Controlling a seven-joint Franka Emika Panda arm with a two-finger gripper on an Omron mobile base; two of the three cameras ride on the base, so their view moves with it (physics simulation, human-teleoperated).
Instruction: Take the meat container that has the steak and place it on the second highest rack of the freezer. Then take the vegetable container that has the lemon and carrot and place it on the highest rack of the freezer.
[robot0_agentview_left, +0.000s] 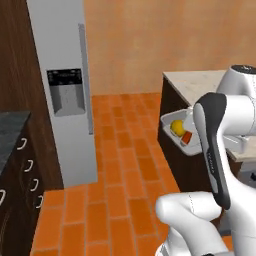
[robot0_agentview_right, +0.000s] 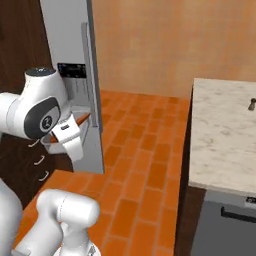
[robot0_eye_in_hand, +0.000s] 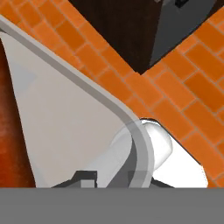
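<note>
Orange brick tiles cover the kitchen floor, with a dark cabinet (robot0_agentview_left: 20, 165) at the far left and the freezer (robot0_agentview_left: 62, 90) beside it — tall, grey, door shut, its long bar handle (robot0_agentview_left: 85, 80) upright. Further right, the white arm (robot0_agentview_left: 215, 145) crosses in front of a pale vegetable container (robot0_agentview_left: 172, 132) held up off the floor beside the marble-topped counter (robot0_agentview_left: 195, 82); the lemon (robot0_agentview_left: 177, 128) lies in it, touching the carrot (robot0_agentview_left: 187, 137). From the hand camera, the gripper (robot0_eye_in_hand: 109, 179) sits at the container's rim — its fingers appear to clamp that rim, pale wall on one side and floor on the other.
</note>
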